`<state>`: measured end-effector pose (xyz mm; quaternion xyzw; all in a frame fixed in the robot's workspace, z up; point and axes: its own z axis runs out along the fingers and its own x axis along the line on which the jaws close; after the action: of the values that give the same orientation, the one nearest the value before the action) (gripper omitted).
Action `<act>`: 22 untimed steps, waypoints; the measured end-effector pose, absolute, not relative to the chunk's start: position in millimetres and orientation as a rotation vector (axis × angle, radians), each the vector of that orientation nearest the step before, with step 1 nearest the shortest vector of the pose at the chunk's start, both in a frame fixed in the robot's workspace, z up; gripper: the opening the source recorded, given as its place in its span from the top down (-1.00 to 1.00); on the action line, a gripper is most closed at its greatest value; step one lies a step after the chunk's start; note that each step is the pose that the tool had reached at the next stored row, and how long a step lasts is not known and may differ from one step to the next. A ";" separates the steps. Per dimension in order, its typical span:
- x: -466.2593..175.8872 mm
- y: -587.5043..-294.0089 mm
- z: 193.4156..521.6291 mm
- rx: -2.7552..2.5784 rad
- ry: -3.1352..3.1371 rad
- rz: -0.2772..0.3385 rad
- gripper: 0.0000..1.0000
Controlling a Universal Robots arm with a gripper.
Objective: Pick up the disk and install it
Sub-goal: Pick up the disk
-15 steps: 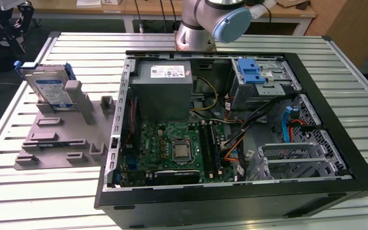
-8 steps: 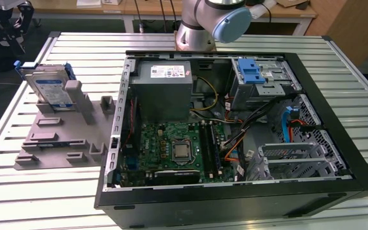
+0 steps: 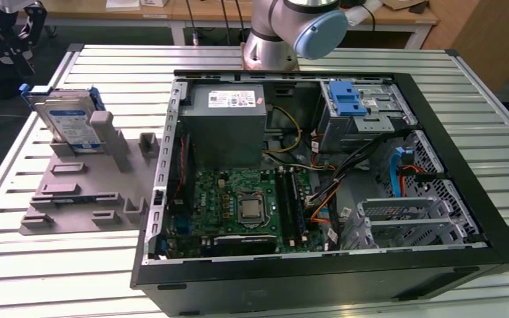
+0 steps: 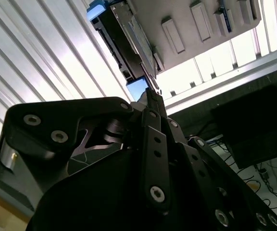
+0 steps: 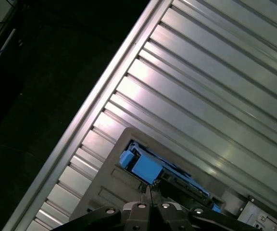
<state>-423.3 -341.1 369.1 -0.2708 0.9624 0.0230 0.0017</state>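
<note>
- Nearest in the exterior view: open black metal computer case (image 3: 325, 281), lying on its side across the near right part of the slatted aluminium worktop (image 3: 60, 278), green motherboard (image 3: 236, 199) exposed.
- Beside the case, toward the worktop's edge at the exterior view's left: flat grey plastic fixture plate (image 3: 77, 192) with raised slots.
- At that plate's far end, near the worktop's far corner: the disk (image 3: 67, 122), a silver rectangular hard drive in a blue plastic bracket, standing on edge in a slot, not yet lifted.
- Close over the blue bracket in the first wrist view: black metal gripper (image 5: 148, 191), fingertips drawn together, nothing between them; touching, fully shut.
- Step in hand, by judgement: approach for the pick, install not begun.
- Grasp calls for spreading the fingers to straddle the bracket, then lifting straight out of the slot.
</note>
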 end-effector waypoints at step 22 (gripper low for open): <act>-423.3 -341.1 369.1 -0.986 2.981 0.072 0.79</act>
<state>-423.3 -341.1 369.1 -0.3139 0.9492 0.0231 0.0007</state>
